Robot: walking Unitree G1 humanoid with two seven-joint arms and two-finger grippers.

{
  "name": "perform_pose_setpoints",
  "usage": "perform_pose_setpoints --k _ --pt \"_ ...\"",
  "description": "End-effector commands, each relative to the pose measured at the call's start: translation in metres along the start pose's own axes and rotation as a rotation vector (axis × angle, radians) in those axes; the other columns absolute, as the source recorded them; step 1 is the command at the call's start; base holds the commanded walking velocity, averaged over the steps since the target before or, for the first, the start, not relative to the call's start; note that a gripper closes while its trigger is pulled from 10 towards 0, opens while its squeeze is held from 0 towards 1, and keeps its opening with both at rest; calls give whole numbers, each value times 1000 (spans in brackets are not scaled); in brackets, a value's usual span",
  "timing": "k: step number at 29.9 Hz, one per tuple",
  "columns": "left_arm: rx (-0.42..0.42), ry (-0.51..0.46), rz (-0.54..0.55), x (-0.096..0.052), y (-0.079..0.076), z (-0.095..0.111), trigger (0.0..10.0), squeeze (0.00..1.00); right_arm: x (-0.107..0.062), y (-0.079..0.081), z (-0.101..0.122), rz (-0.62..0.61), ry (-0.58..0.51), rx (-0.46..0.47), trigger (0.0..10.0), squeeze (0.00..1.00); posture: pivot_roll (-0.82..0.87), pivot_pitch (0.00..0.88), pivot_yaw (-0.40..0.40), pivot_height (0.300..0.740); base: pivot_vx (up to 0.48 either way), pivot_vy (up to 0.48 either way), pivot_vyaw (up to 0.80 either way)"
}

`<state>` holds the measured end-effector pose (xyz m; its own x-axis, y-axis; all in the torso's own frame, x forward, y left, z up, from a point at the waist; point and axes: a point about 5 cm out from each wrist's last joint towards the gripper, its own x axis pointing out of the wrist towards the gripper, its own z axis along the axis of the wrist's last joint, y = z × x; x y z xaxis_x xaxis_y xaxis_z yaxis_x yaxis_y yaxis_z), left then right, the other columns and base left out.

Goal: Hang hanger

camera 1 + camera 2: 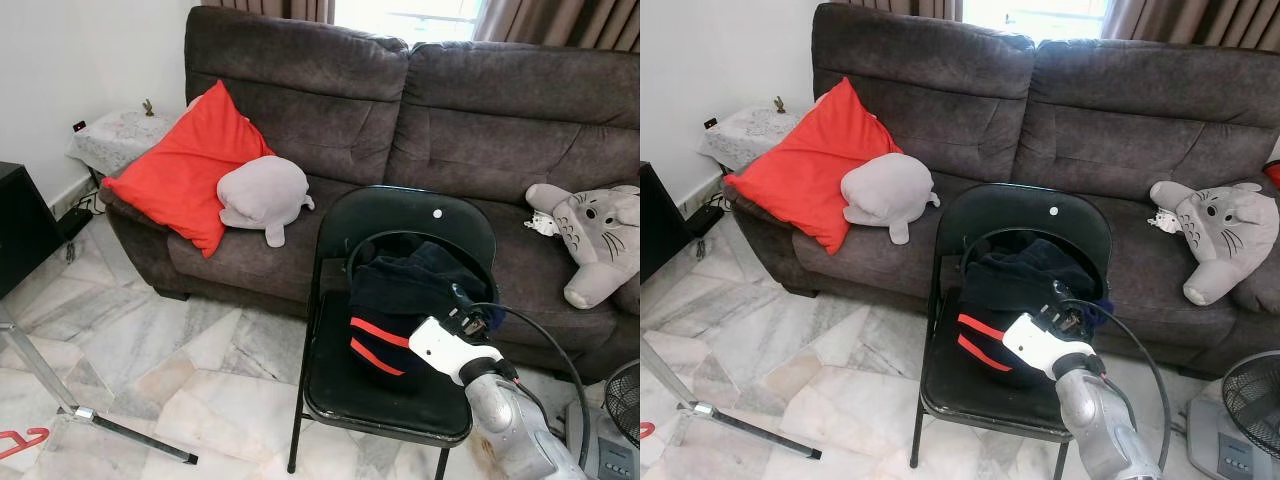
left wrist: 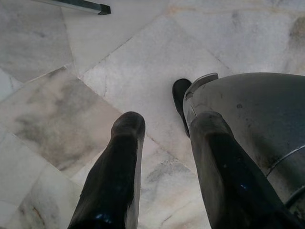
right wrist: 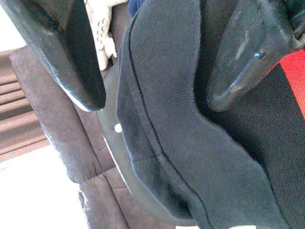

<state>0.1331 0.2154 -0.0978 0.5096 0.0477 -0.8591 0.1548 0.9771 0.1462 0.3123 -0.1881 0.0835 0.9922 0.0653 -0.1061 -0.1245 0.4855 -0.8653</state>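
- Right gripper (image 3: 155,100) sat lowest and closest, fingers spread wide over a dark fold, nothing gripped yet.
- Sofa (image 1: 450,110) was behind, not involved.
- Black folding chair (image 1: 400,205) carried the dark garment (image 1: 400,300) w/ red stripes on its seat.
- Couldn't tell if a hanger was inside that garment.
- Red hooked piece (image 1: 22,440), prob. the hanger, hung above the floor by the metal rack leg (image 1: 130,435), well apart from the chair.
- Left gripper (image 2: 167,119) hung idle, fingers apart, empty.
- Advice: confirm the target first. If it's the garment, close on a stiff edge, not loose cloth, and lift slowly so it clears the chair back.
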Motion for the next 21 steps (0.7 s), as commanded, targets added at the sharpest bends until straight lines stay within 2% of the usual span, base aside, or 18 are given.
perform_pose_setpoints --k 1,9,14,21 --pt "6 17 -15 0 -4 -4 10000 0 1 0 -4 4 24 -16 10000 0 1 0 -21 740 0 0 0" --pt "5 15 -17 0 -4 -3 10000 0 8 0 0 13 3 -55 10000 0 2 0 -17 740 0 0 0" --pt "4 14 -20 0 -4 -3 10000 0 16 -4 8 -7 -36 -86 10000 0 4 0 -16 740 0 0 0" --pt "2 15 -18 0 -4 -4 10000 0 25 -12 9 -31 -31 -99 10000 0 15 0 -16 740 0 0 0"
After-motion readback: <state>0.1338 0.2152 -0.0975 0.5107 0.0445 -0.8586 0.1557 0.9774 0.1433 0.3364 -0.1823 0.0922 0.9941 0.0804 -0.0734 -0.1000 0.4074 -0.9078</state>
